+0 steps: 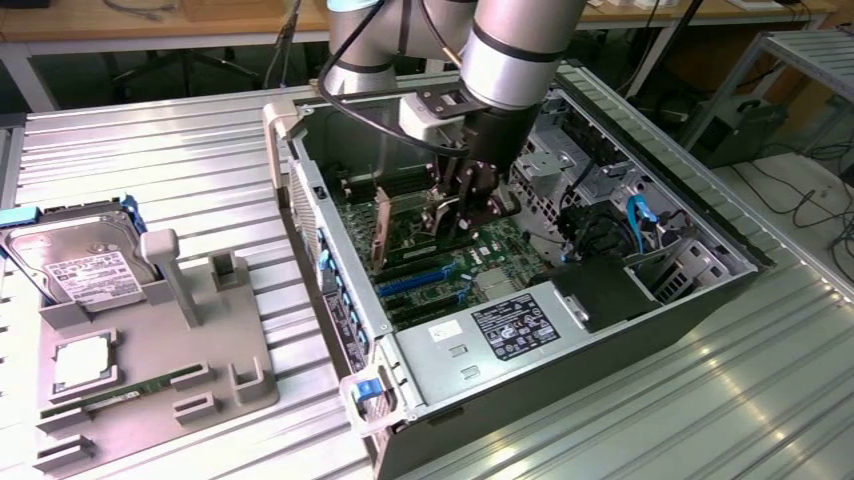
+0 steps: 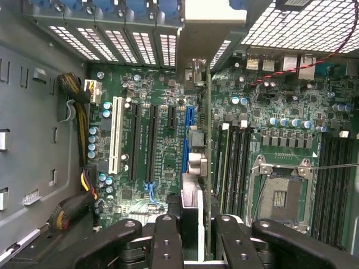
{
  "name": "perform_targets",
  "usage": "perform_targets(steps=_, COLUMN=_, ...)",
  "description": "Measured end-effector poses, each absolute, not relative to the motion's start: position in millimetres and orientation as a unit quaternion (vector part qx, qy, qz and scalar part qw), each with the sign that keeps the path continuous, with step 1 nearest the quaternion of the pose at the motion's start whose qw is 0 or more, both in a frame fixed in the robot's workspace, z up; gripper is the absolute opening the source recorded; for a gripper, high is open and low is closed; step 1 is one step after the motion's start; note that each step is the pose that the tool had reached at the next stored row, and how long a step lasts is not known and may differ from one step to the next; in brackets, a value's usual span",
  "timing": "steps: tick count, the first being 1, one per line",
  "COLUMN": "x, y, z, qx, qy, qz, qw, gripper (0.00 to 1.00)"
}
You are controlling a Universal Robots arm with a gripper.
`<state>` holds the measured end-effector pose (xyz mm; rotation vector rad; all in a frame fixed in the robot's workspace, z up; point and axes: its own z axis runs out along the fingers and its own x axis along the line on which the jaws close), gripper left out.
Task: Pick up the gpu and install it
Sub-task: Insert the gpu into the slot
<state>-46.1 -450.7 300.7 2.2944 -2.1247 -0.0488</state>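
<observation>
1. Exterior view, centre of the frame: open computer case (image 1: 694, 262) lying on its side on a ribbed metal table (image 1: 160, 160), the motherboard (image 1: 501, 250) exposed inside.
2. Exterior view, upper centre: robot arm (image 1: 514, 45) reaching down into the case, with the gripper (image 1: 461, 215) low over the motherboard.
3. Gripper state: jaws partly closed and clamped on the gpu (image 1: 383, 232), a thin card held upright on its edge, seen just toward the exterior view's left of the fingers.
4. Wrist view: gpu (image 2: 208, 168) seen edge-on as a narrow vertical strip running from between the black fingers (image 2: 165, 241) toward the rear slot openings, alongside a blue expansion slot (image 2: 185, 140). Whether the card is seated in a slot cannot be told.
5. Wrist view: white expansion slot (image 2: 116, 134) and empty CPU socket (image 2: 283, 193) lie to either side of the card.
6. Exterior view, left of the frame: grey parts holder (image 1: 174, 370) carrying a hard drive (image 1: 87, 265), standing tilted, and a green memory stick (image 1: 114, 395), well apart from the case.
</observation>
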Motion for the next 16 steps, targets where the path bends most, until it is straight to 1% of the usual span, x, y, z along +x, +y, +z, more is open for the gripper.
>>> perform_targets(steps=4, x=-46.1, y=-450.5, z=296.8, qx=0.731, qy=-0.683, qz=-0.016, qw=0.006, gripper=0.28)
perform_targets(steps=6, x=-59.4, y=-450.5, z=264.5, qx=0.702, qy=-0.712, qz=-0.016, qw=0.006, gripper=0.28)
perform_targets(steps=7, x=-61.4, y=-450.6, z=259.9, qx=0.702, qy=-0.712, qz=-0.015, qw=0.004, gripper=0.28)
perform_targets(steps=8, x=-62.5, y=-454.3, z=252.8, qx=0.702, qy=-0.712, qz=-0.011, qw=0.000, gripper=0.28)
perform_targets(steps=16, x=-68.7, y=-457.8, z=247.1, qx=0.699, qy=-0.715, qz=-0.011, qw=0.000, gripper=0.28)
